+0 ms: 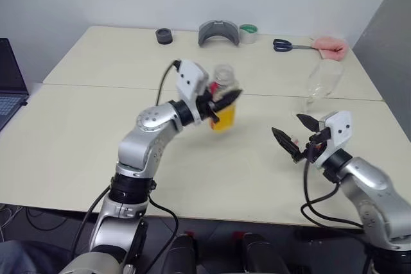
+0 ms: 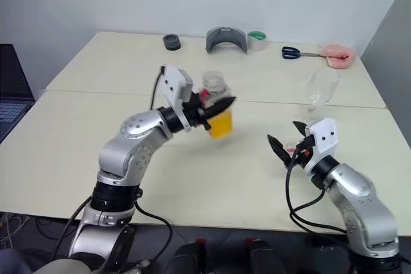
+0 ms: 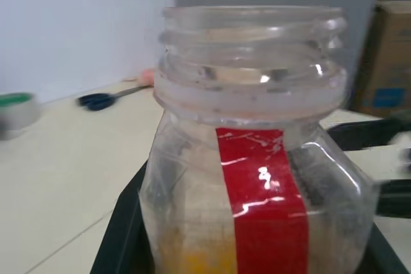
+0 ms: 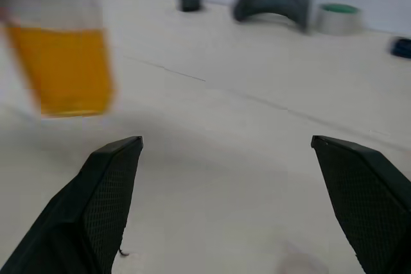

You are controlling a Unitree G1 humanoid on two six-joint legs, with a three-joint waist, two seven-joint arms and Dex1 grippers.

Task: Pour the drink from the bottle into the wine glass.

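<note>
- Left eye view: the left tool point(image 1: 226, 102) is clenched around the bottle point(image 1: 223, 97), holding it upright and lifted off the counter point(image 1: 77, 152), near the middle of the scene. The drink point(image 1: 223, 117) fills only the lower part. No cap is on the neck.
- The wine glass point(image 1: 322, 81) stands to the right and farther back, well apart from the bottle. The right tool point(image 1: 294, 134) hangs released, jaws wide, nearer than the glass and holding nothing.
- To do this step well, I judge the bottle should travel left, away from the glass, and be let go once it stands on the counter; the thin stem looks easy to knock, so keep the bottle body off the bowl.
- Right eye view: same layout; along the far edge lie scissors point(image 2: 296, 51), a pink cloth point(image 2: 338, 54), a tape roll point(image 2: 257, 40), a grey curved piece point(image 2: 227, 38) and a small black ring point(image 2: 171, 42).
- Left wrist view: what the eyes do not give is the open threaded mouth and the red stripe close up, with the black fingers point(image 3: 119, 235) pressed on both sides.
- Right wrist view: 2 spread fingers point(image 4: 103, 203) with bare counter between them, and the blurred orange drink beyond.
</note>
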